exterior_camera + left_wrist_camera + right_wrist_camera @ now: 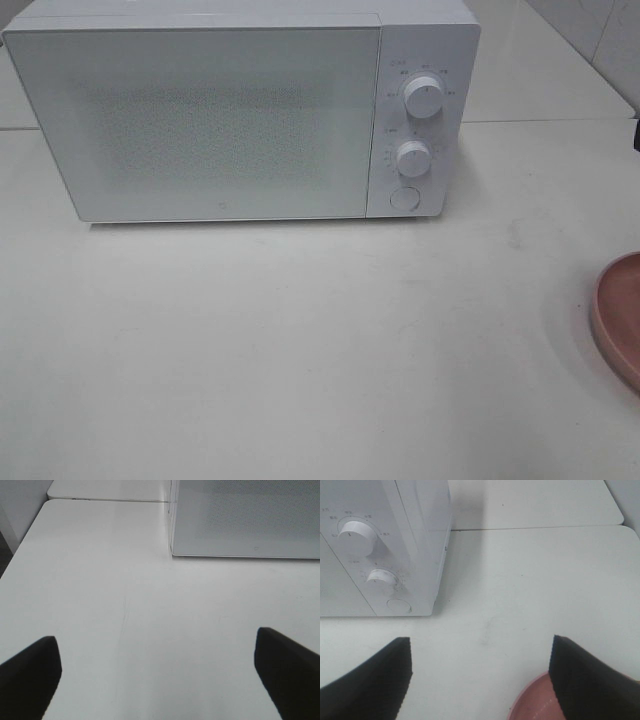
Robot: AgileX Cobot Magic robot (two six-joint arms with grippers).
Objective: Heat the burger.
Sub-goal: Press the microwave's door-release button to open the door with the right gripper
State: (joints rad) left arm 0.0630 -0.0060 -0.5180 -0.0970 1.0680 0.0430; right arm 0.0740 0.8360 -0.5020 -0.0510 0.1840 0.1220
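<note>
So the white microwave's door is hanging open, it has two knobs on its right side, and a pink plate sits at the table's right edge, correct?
Not quite. The door of the microwave is shut, flush with the front, as the exterior high view shows. The rest holds: upper knob and lower knob on its right side, pink plate at the right edge of the table.

Burger out of sight (all views)
</note>
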